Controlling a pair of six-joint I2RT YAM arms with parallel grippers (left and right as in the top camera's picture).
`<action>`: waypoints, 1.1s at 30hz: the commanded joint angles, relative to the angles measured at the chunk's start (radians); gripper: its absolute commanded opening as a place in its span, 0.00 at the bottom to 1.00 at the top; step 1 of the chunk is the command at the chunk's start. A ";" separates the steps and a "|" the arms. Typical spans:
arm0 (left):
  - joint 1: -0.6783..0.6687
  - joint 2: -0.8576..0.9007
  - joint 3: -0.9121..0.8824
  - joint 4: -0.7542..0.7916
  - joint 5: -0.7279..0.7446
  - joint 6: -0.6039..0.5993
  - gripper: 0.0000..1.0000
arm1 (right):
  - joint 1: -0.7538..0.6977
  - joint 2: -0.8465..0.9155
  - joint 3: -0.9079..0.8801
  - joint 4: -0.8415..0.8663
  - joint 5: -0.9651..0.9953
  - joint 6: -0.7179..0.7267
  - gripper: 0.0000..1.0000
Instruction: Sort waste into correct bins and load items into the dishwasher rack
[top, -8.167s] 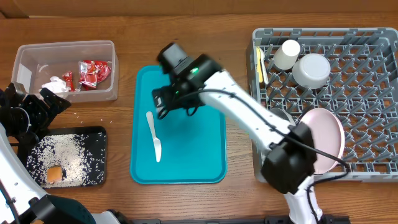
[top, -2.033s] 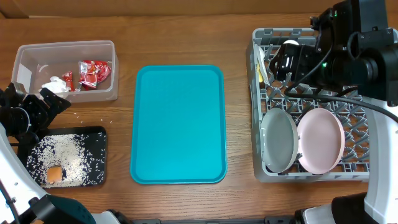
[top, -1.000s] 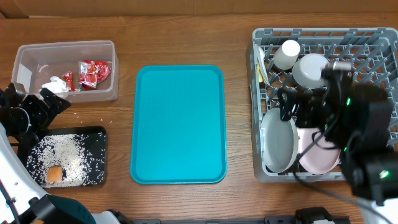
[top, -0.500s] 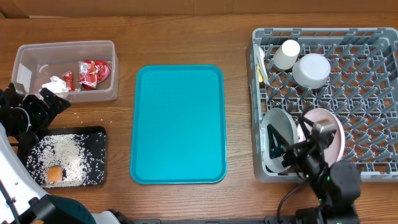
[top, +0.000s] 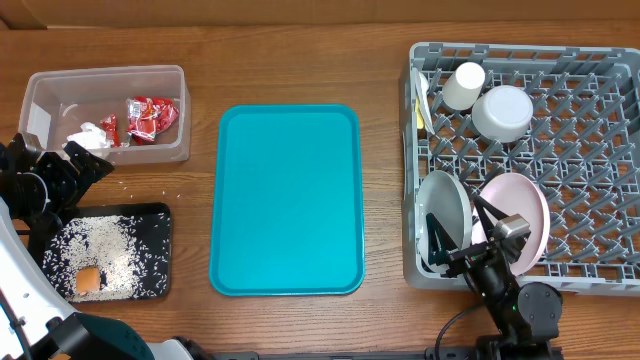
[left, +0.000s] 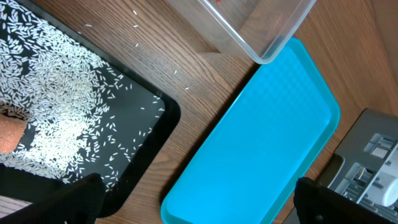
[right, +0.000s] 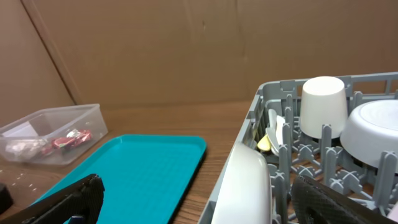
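Left claw (left: 196, 186) spread wide, gripping nothing, near the black tray (top: 160, 215) with its rice (top: 100, 250) and orange cube (top: 88, 280). Clear tub (top: 40, 85) holds red wrappers (top: 150, 115) and napkin (top: 85, 135). Teal tray (top: 288, 200) centre. Rack (top: 590, 150) carries plates (top: 447, 215), cup (top: 463, 87), bowl (top: 502, 112), cutlery (top: 420, 100). Right claw (right: 196, 183), fingers apart, gripping nothing, beside the plates.

Rack (top: 530, 50): right side cut by overhead's edge.
Plates (top: 447, 205): lower parts hidden behind right arm (top: 505, 285), which the bottom edge cuts.
Cutlery (top: 419, 100): mostly hidden among pegs; count unclear.
Cube (left: 9, 134): cut by left wrist view's left edge.
Tub (left: 249, 31): cut by same view's top edge; contents indistinct in right wrist view.
Bowl (right: 373, 134): cut by right wrist view's right edge.
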 joint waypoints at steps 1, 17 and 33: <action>0.003 -0.002 0.002 0.000 0.003 -0.007 1.00 | -0.005 -0.047 -0.025 0.030 0.047 0.002 1.00; 0.003 -0.002 0.002 0.000 0.003 -0.007 1.00 | -0.005 -0.047 -0.024 -0.046 0.315 -0.006 1.00; 0.003 -0.002 0.002 0.000 0.003 -0.007 1.00 | -0.005 -0.047 -0.024 -0.049 0.288 0.003 1.00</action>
